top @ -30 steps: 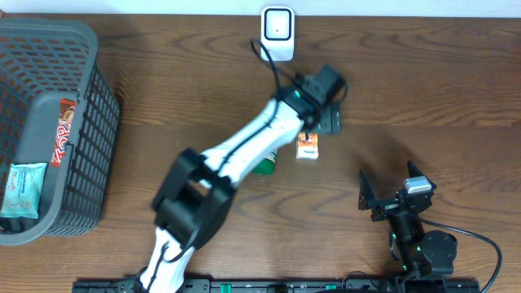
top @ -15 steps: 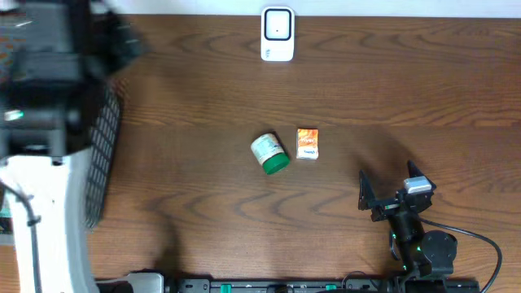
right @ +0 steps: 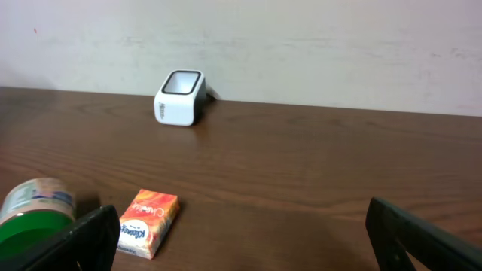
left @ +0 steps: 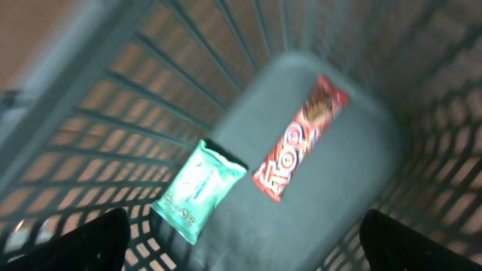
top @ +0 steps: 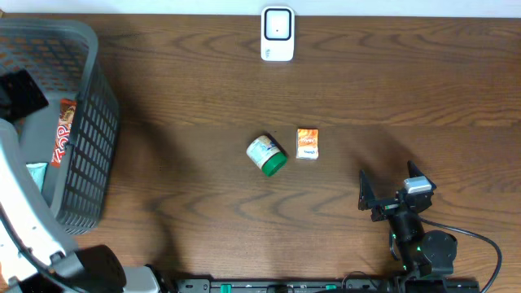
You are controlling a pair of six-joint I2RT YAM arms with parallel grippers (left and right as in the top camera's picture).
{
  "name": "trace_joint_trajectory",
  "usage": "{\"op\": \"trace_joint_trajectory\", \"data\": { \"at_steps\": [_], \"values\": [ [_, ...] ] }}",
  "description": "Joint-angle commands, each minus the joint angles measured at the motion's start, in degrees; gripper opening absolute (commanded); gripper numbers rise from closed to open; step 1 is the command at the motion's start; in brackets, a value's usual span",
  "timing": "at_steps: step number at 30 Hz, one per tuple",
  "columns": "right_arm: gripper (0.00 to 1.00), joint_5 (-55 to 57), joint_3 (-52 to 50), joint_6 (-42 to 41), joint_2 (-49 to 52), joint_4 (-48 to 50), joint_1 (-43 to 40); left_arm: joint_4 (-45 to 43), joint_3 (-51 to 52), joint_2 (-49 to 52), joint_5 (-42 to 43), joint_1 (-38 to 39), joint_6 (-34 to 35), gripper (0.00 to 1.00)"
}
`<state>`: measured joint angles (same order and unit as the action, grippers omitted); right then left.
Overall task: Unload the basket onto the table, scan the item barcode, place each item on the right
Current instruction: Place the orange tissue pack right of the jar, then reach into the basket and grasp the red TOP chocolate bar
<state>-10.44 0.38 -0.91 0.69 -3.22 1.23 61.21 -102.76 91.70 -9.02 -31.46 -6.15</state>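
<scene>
**A:** Where do the hands stand?

**B:** Nearest us, the right hand (top: 389, 194) sits at five o'clock, fingers spread wide and holding nothing. The left hand (left: 252, 242) hangs over the basket (top: 89, 138) at nine o'clock, likewise spread wide and empty.

**A:** And the item to scan?

**B:** Probably one of the two in the basket, a red bar (left: 301, 139) or a mint packet (left: 199, 192). They lie close together on its floor. The scanner (top: 277, 34) stands at twelve o'clock, by the far edge.

**A:** What could go wrong?

**B:** Both packets lie flat, so the fingers may scrape the basket floor or snag its mesh wall. They may also pinch both packets at once. A barcode turned away from the scanner would not read.

**A:** And the setting?

**B:** A dark wood-grain surface (top: 407, 89). At its centre, a green-lidded jar (top: 267, 155) and an orange pack (top: 307, 144) lie just beside each other. Beyond the scanner is a pale wall (right: 301, 45).
</scene>
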Motion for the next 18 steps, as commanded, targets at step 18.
{"op": "trace_joint_trajectory", "data": {
  "at_steps": [18],
  "values": [
    [0.99,0.31,-0.07,-0.76,-0.31,-0.24,0.26,-5.20,6.34,26.64,8.17,-2.93,-16.63,0.98]
  ]
}}
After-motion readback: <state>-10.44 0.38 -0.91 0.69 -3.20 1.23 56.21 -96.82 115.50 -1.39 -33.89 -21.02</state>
